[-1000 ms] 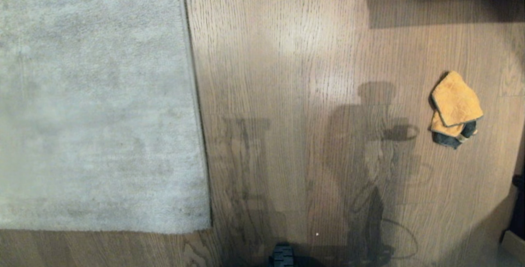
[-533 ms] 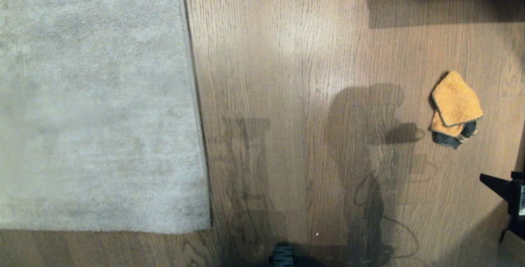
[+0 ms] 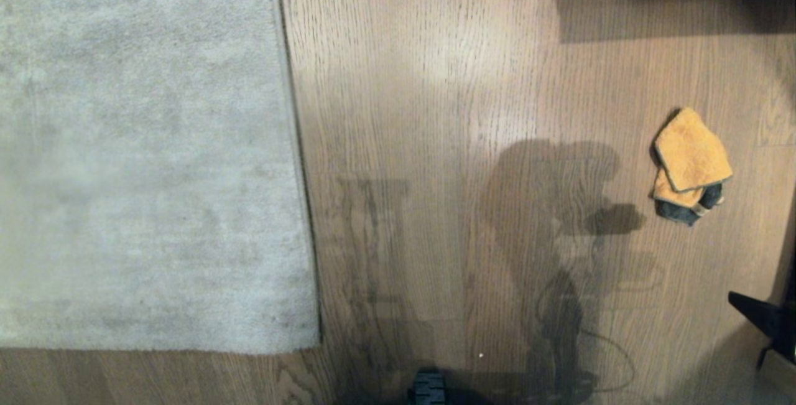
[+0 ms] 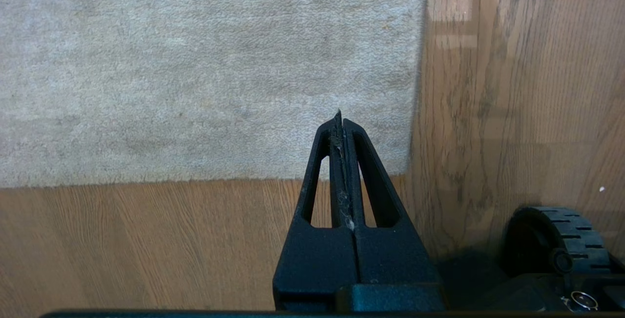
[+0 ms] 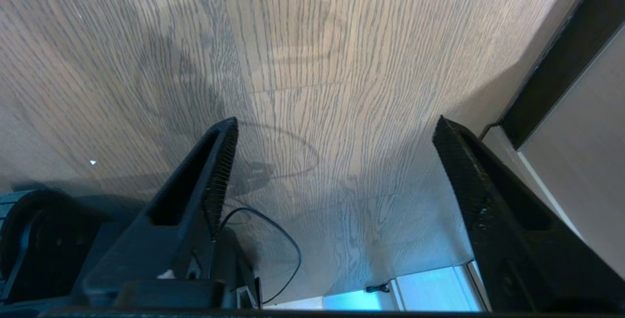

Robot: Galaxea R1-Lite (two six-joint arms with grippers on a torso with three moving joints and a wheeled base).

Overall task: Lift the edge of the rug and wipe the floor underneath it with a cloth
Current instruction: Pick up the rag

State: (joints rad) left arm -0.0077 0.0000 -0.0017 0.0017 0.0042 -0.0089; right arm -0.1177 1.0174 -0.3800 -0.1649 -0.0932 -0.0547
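Since a second ago my right gripper [image 5: 334,127] has spread wide, empty, entering at near right. Left gripper [image 4: 340,120] stays clenched, parked. Next: reach the cloth [image 3: 689,165], far-right on the floor [image 3: 435,112].

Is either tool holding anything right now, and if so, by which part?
Nothing is held. The right tool is open over bare floor, the left tool is shut on nothing, and the cloth lies untouched on the floor.
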